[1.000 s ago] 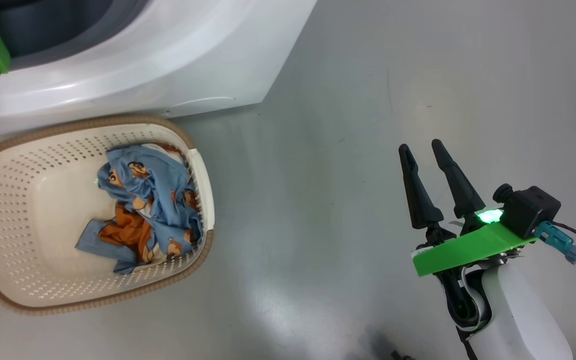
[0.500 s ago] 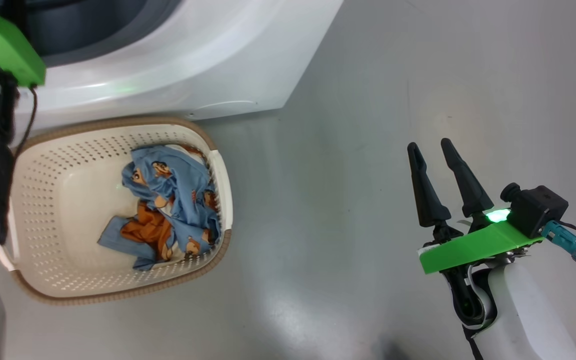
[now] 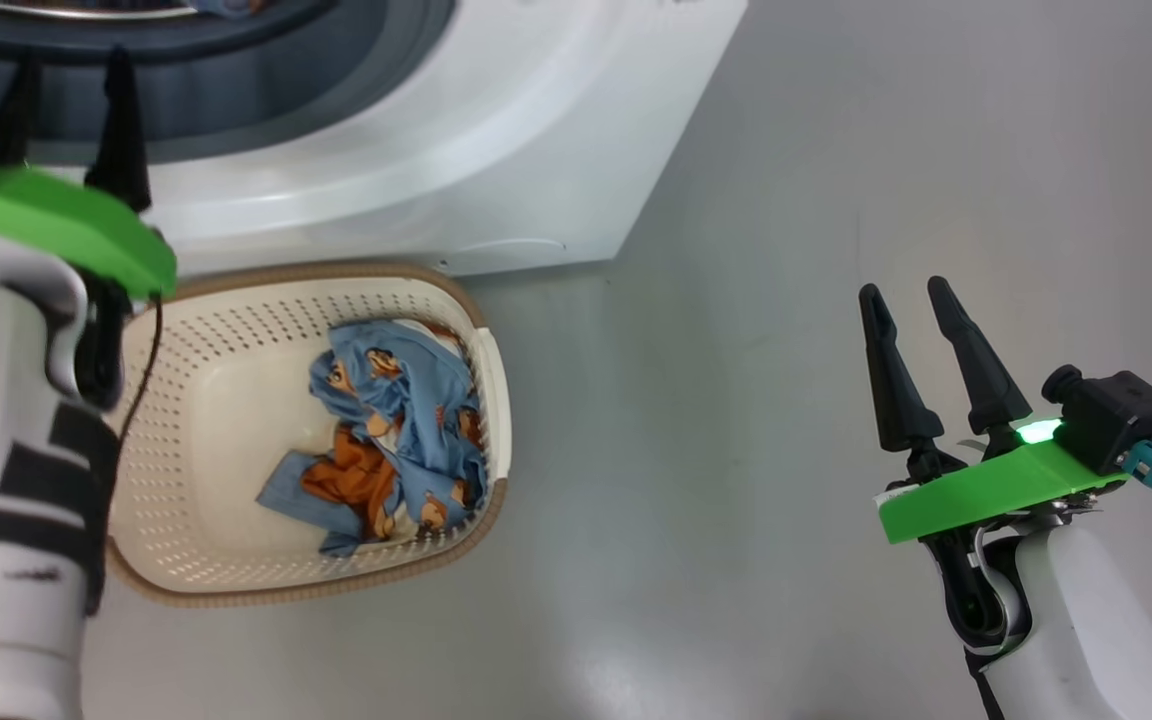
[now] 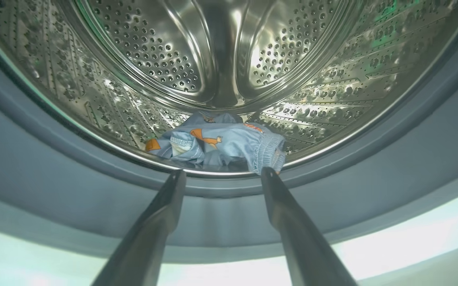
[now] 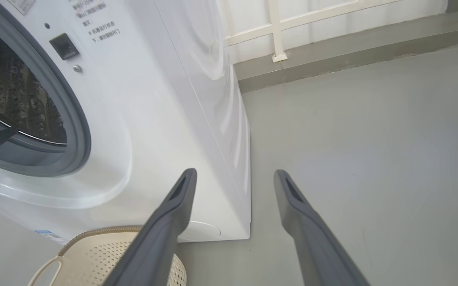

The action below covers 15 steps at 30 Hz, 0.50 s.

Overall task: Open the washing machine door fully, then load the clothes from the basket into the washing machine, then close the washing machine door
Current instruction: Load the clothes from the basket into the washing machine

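Blue printed clothes (image 3: 391, 435) lie bunched in the cream basket (image 3: 196, 420), just beside the washing machine (image 3: 456, 130) on the grey floor (image 3: 736, 400). Another garment (image 4: 221, 145) lies in the steel drum (image 4: 153, 59). The left gripper (image 4: 223, 173) hangs spread and empty before it; the right gripper (image 3: 904, 292), likewise released, hovers over floor.

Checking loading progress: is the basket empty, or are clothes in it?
Not empty. Blue and orange clothes lie bunched at the right side of the basket; another garment lies in the drum.
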Available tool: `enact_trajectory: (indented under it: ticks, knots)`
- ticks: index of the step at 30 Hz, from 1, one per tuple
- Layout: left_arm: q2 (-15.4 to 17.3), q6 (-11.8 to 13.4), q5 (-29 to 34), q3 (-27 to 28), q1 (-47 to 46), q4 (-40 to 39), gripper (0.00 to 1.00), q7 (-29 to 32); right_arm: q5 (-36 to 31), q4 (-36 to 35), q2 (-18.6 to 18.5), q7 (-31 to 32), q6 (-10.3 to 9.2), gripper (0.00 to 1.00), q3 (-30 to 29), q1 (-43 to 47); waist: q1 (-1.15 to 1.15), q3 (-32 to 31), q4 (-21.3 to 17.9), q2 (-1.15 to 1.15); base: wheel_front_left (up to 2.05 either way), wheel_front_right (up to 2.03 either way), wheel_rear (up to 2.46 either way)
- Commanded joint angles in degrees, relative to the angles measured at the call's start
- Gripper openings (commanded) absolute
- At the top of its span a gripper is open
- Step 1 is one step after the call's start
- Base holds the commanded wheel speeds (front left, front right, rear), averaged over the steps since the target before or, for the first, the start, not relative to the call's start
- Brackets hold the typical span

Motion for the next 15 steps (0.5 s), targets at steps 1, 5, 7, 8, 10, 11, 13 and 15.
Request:
enact_trajectory:
  ticks: [1, 5, 7, 8, 10, 11, 13, 15]
  knots:
    - [2.15, -0.11, 0.62, 2.06, 2.06, -2.57, 1.0, -0.35, -0.13, -0.99, -0.53, -0.27, 0.09, 1.0, 0.98, 1.84, 0.0, -1.76, 1.16, 0.0, 0.0, 0.0, 0.0]
    - [1.48, -0.13, 2.07, 4.81, 7.56, -6.81, 1.0, -0.35, 0.01, -0.8, -1.21, -0.27, 0.09, 1.0, 0.91, 2.93, 0.0, -3.91, 1.95, 0.0, 0.0, 0.0, 0.0]
    - [1.16, -0.13, 2.8, 5.7, 10.21, -8.84, 1.0, -0.35, 0.13, -0.66, -1.58, -0.27, 0.09, 1.0, 0.82, 3.54, 0.0, -4.99, 2.29, 0.0, 0.0, 0.0, 0.0]
    - [0.95, -0.13, 3.16, 6.18, 11.5, -9.84, 1.0, -0.35, 0.2, -0.59, -1.81, -0.27, 0.09, 1.0, 0.72, 3.86, 0.0, -5.53, 2.53, 0.0, 0.0, 0.0, 0.0]
    - [0.45, -0.13, 3.7, 7.43, 13.89, -11.55, 1.0, -0.35, 0.36, -0.48, -2.24, -0.27, 0.09, 1.0, 0.5, 4.47, 0.0, -6.52, 2.95, 0.0, 0.0, 0.0, 0.0]
    - [0.16, -0.13, 3.93, 7.87, 15.0, -12.31, 1.0, -0.35, 0.42, -0.41, -2.45, -0.27, 0.09, 1.0, 0.42, 4.77, 0.0, -7.04, 3.17, 0.0, 0.0, 0.0, 0.0]
    - [-0.31, -0.13, 4.41, 8.68, 17.13, -13.84, 1.0, -0.35, 0.57, -0.3, -2.81, -0.27, 0.09, 1.0, 0.31, 5.36, 0.0, -8.02, 3.53, 0.0, 0.0, 0.0, 0.0]
    - [-0.66, -0.13, 4.97, 9.16, 19.26, -15.32, 1.0, -0.35, 0.71, -0.16, -3.15, -0.27, 0.09, 1.0, 0.25, 5.97, 0.0, -9.04, 3.84, 0.0, 0.0, 0.0, 0.0]
